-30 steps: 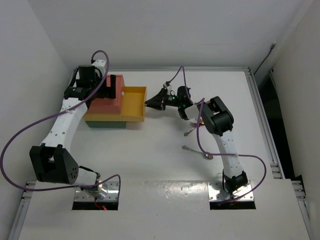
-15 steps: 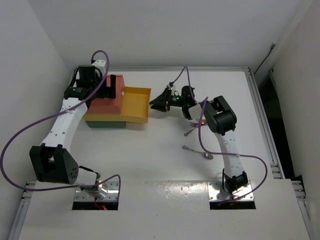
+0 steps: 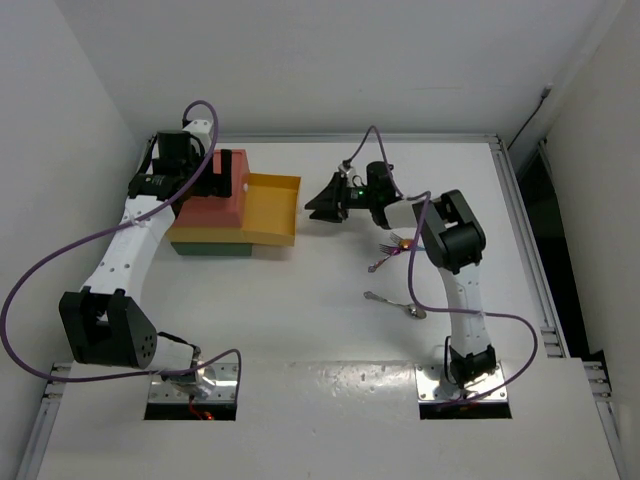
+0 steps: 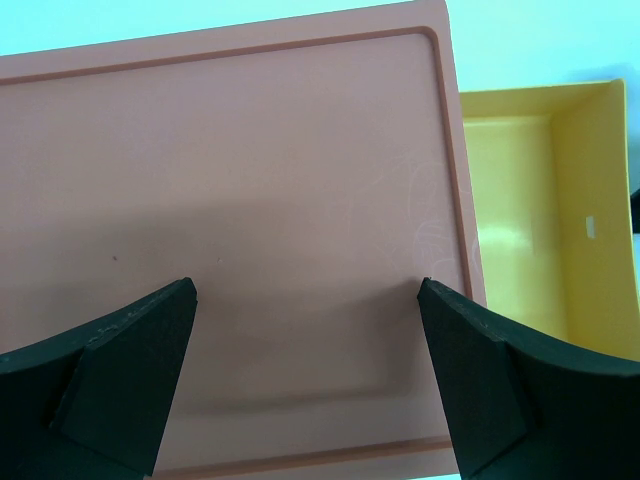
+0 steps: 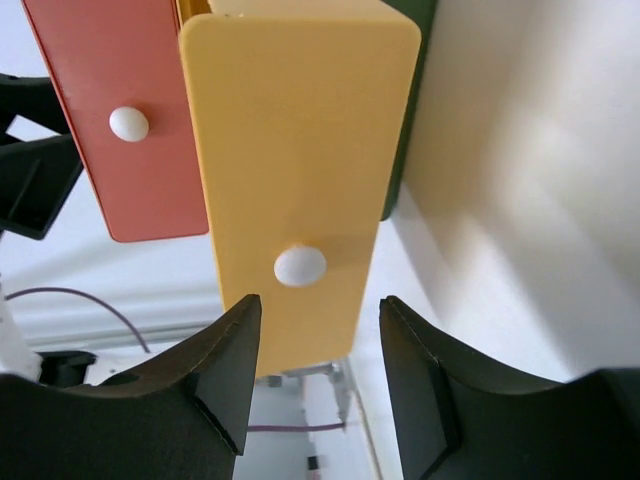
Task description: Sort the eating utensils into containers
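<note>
At the near side of the table (image 3: 300, 330), toward 4 o'clock, a silver spoon (image 3: 395, 303) lies unsorted. Just beyond it a purple fork (image 3: 381, 262) rests beside an orange utensil (image 3: 399, 243) that the right arm's cable partly hides. None of the cutlery seen here is in a container yet.

Farther back, near 1 o'clock, the right gripper (image 3: 312, 209) points toward 9 o'clock at the yellow drawer (image 3: 268, 205). The drawer stands pulled out of the stack and looks empty. From the wrist, the jaws are spread with nothing between them, and the drawer's white knob (image 5: 300, 265) sits just ahead of the fingertips, apart from them.

At 10 o'clock the left gripper (image 4: 305, 290) is over the red-orange top (image 4: 230, 200) with its jaws wide apart and gripping nothing. Whether it presses on the block cannot be told. The dark green bottom (image 3: 210, 249) shows under the stack.

The opening step looks complete and the sorting itself is about to start. The next move calls for the right arm to swing toward 5 o'clock, come down on one slim, flat-lying utensil and pinch it cleanly off the table before carrying it to the open drawer.
</note>
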Controlling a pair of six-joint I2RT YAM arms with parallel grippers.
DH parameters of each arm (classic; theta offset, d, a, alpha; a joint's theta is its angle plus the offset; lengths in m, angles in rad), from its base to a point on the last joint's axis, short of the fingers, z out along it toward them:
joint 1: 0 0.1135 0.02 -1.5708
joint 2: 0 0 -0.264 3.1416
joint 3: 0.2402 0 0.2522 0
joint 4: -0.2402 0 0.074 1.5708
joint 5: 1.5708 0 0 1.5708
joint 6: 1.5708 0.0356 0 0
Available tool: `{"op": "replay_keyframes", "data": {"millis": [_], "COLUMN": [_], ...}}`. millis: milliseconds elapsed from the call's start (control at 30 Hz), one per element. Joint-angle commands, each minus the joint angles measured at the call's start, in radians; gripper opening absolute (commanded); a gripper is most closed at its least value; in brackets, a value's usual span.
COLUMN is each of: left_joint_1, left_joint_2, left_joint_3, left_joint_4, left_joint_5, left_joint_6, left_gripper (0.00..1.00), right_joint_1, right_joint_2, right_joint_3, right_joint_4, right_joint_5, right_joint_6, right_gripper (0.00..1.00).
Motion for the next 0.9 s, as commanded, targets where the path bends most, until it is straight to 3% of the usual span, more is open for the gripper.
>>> {"op": "replay_keyframes", "data": {"millis": [0, 167, 267, 300, 433, 533, 667, 867], "left_joint_1": [-0.015, -0.015, -0.015, -0.015, -0.015, -0.015, -0.038, -0.079], "left_joint_2": [0.013, 0.013, -0.009, -0.018, -0.029, -0.053, -0.075, -0.108], "left_joint_3": [-0.035, -0.035, -0.044, -0.044, -0.064, -0.064, -0.064, -0.064], "left_joint_4": [-0.127, -0.127, -0.127, -0.127, -0.127, -0.127, -0.127, -0.127], "left_joint_5": [0.014, 0.014, 0.014, 0.014, 0.014, 0.048, 0.036, 0.014], "left_joint_6": [-0.017, -0.017, -0.008, -0.008, 0.029, 0.053, 0.066, 0.096], "left_gripper": [1.0, 1.0, 1.0, 1.0, 1.0, 1.0, 1.0, 1.0], "right_joint_1": [-0.029, -0.071, -0.12, -0.131, -0.167, -0.213, -0.262, -0.328], "right_joint_2": [-0.091, -0.157, -0.255, -0.279, -0.41, -0.523, -0.611, -0.712], "right_joint_3": [-0.008, -0.047, 0.026, 0.059, 0.151, 0.137, 0.082, -0.102], "right_joint_4": [-0.169, -0.259, -0.584, -0.828, -1.255, -1.41, -1.521, -1.646], "right_joint_5": [-0.021, -0.002, 0.098, 0.133, 0.342, 0.51, 0.705, 0.718], "right_joint_6": [-0.194, -0.295, -0.609, -0.84, -1.302, -1.52, -1.671, -1.893], "right_gripper": [0.51, 0.51, 0.49, 0.48, 0.43, 0.39, 0.32, 0.27]}}
